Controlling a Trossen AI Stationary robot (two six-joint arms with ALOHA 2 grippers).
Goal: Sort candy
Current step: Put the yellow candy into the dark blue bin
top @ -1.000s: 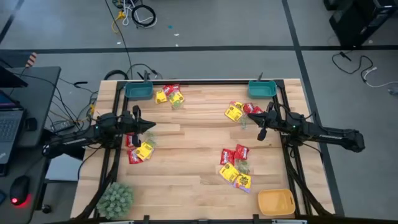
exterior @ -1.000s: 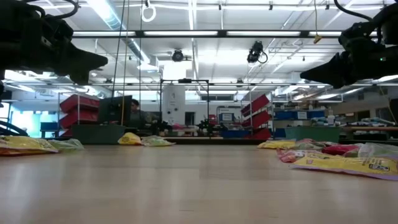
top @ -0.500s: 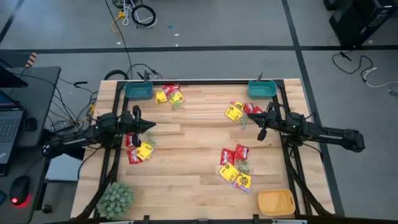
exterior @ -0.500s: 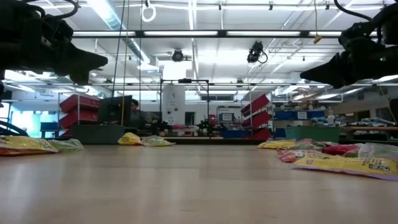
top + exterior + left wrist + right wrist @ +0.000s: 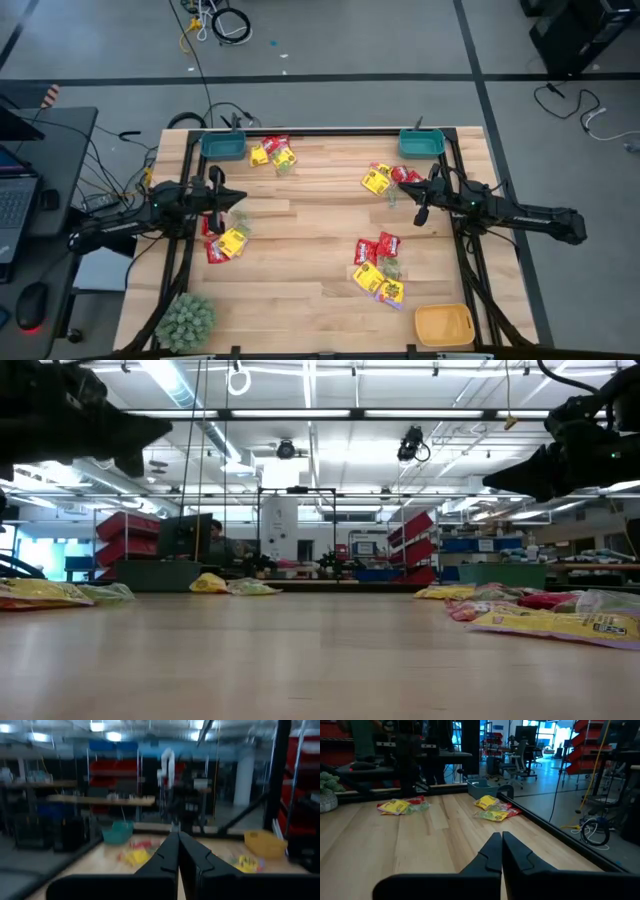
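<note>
Left of the table (image 5: 300,300) middle: left gripper (image 5: 240,203) raised clear of the wood, fingers pressed together with nothing between them, parked just above a loose pile of red and yellow candy (image 5: 225,240). Probably posed there because no packet has been chosen yet; shut fingers would need to spread before any pick. At the table's far left corner, a teal bin (image 5: 222,146) set out as one likely drop spot, with another small candy cluster (image 5: 273,153) lying just beside it toward the middle. At the near left corner, a fuzzy green plant (image 5: 185,318), apart from the candy and likely no part of the sorting.

Right of the table middle: a mixed heap (image 5: 379,268) of red, yellow and pale green packets toward the near edge, colours overlapping, so nothing sorted here as yet. Farther back, a fourth pile (image 5: 388,178) touching or nearly under the right gripper (image 5: 420,212), likewise pinched closed and empty, held off the surface. At the far right corner a second teal bin (image 5: 421,143); at the near right corner an orange bin (image 5: 443,324), both seemingly without candy inside. Bins kept at corners, presumably to leave the centre free for reaching.
</note>
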